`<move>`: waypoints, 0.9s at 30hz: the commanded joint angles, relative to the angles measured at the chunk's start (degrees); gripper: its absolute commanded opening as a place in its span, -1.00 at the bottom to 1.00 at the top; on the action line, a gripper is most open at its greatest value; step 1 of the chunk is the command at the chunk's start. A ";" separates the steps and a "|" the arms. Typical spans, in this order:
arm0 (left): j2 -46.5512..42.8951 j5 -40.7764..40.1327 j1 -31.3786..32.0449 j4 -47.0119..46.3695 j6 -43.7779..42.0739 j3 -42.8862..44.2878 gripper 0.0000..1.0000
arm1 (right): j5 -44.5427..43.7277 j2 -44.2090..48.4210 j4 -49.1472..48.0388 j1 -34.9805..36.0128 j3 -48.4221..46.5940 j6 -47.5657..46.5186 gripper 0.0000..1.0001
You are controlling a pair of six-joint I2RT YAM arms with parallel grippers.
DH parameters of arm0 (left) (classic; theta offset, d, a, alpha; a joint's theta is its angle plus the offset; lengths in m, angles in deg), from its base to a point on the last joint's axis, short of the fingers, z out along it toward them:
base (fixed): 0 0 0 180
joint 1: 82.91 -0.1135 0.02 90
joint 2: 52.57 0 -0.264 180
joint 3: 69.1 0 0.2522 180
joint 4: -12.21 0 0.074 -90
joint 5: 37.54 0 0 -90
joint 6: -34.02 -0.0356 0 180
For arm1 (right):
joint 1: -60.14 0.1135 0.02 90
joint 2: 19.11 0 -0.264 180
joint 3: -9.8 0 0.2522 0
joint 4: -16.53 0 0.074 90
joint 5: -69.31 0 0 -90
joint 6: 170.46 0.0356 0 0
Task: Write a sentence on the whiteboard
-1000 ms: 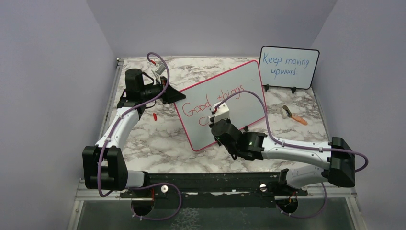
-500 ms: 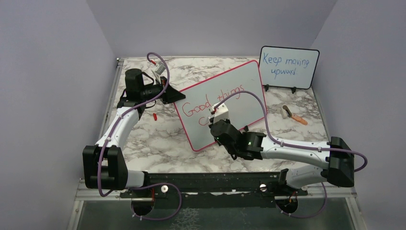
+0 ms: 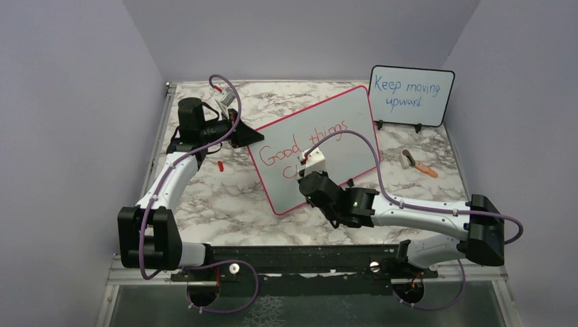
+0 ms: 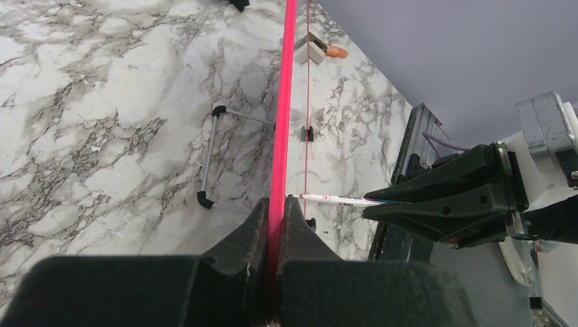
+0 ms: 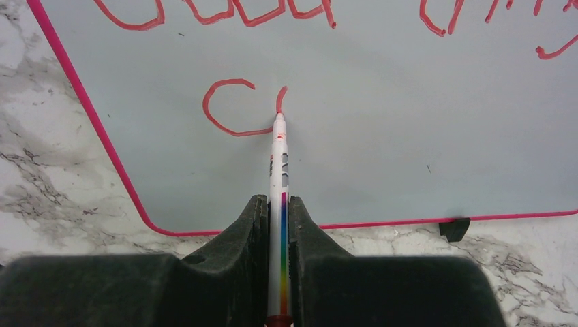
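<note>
- Your left gripper [image 4: 276, 204] is clamped on the whiteboard [image 3: 341, 129]. Its two fingers [image 4: 255, 225] pinch the pink frame from either side at the board's left edge, and the frame runs straight out between them.
- A small red piece [image 3: 220, 164] lies on the marble table [image 3: 204, 197], near that gripper and apart from the board.
- The whiteboard stands propped on the middle of the table, set at a slant between your two arms.
- The sentence [image 3: 300, 139] reads "Good things" in red on the top line. Below it are a "C" [image 5: 228, 109] and one short stroke just to its right.
- Your right gripper [image 5: 278, 204] is closed on the marker [image 5: 279, 170]. The barrel lies between the two fingers and sticks out forward, and its tip meets the board at the foot of that short stroke.
- At the far right, the smaller black-framed board [image 3: 411, 92] with blue writing stands at the back.
- A small object with an orange end [image 3: 417, 163] lies on the table in front of that board, well apart from both grippers.
</note>
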 commanded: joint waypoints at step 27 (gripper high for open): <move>1.77 -5.68 0.52 3.07 -3.73 -1.38 -1.00 | -5.08 0.58 0.71 -2.77 0.83 -0.47 -0.99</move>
